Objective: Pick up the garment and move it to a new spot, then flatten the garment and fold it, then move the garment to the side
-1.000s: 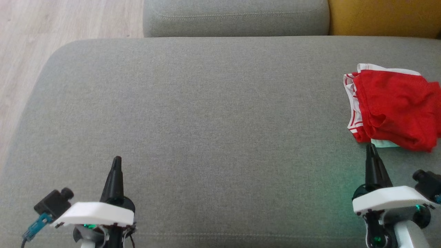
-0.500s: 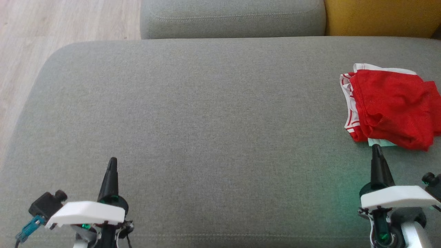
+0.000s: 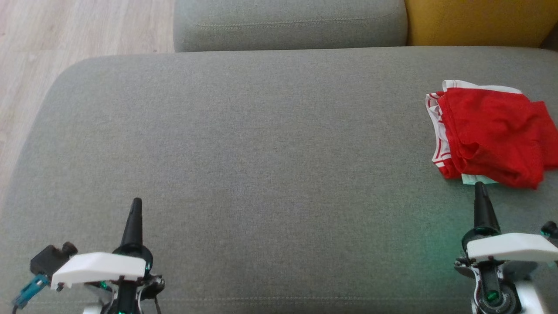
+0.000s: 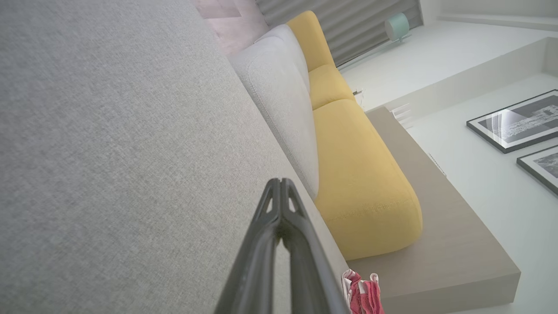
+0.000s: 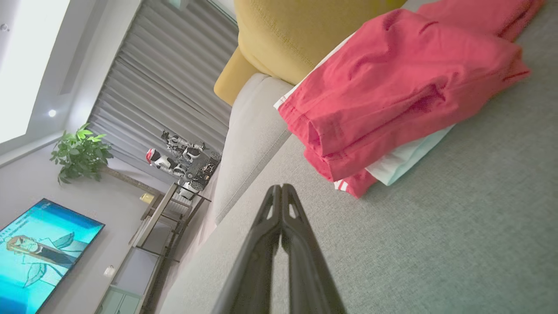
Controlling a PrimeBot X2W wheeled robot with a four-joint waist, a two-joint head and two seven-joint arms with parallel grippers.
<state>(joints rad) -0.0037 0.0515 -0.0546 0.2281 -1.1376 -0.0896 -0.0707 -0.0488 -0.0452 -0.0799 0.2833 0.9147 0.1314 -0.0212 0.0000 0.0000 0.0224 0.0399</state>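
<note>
- Head cam swung a bit vs a sec ago, so the whole frame slid. The folded red fabric garment w/ white striped trim (image 3: 488,131) hasn't budged on the grey fabric sofa seat (image 3: 261,152), far right of frame.
- Right end effector (image 3: 479,186), lower right, tip just short of its near edge: pinched closed, empty.
- Left end effector (image 3: 136,203), lower left: same.
- Imo it's folded + set aside already, so nearly done.

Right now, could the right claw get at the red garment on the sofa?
Probably yes. The right claw sits shut just short of the red garment, with a little bare sofa seat between them and nothing blocking; it would need to open first.
</note>
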